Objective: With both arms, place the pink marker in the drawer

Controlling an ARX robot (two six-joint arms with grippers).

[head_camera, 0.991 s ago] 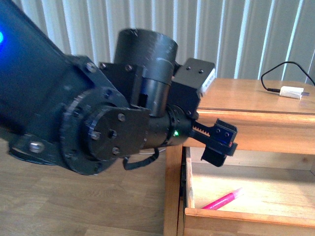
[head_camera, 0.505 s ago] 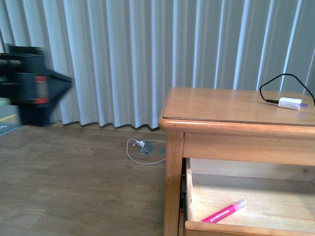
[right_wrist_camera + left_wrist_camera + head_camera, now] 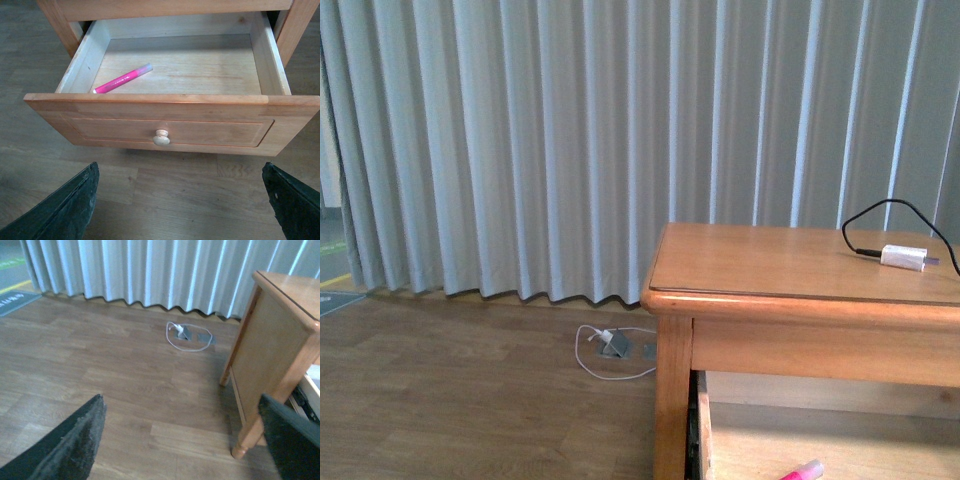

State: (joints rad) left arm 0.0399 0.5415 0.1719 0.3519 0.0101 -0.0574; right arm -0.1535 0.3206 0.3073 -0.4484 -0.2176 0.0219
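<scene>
**Spotter:** Honey-coloured wood on your right wrist feed. What is it?

**Me:** It's the drawer (image 3: 225, 131), pulled out. The pink marker (image 3: 122, 79) lies flat and slantwise on its pale floor, one end close to a side wall.

**Spotter:** Any print?

**Me:** There's pale lettering along the barrel, too small for me to read. The same goes for the grey mat (image 3: 15, 299) by the curtain (image 3: 150, 270).

**Spotter:** Pincers?

**Me:** My right pincer (image 3: 180, 170) hangs short of the knob (image 3: 161, 137), fingers spread wide and empty. My left pincer (image 3: 180, 405) is also spread and empty, over the floorboards beside the surface's leg (image 3: 246, 442).

**Spotter:** Room?

**Me:** I have broad floor on that side. Neither arm shows in the front view. A charger plug (image 3: 905, 257) rests on the surface (image 3: 750, 262), well apart from the drawer.
</scene>
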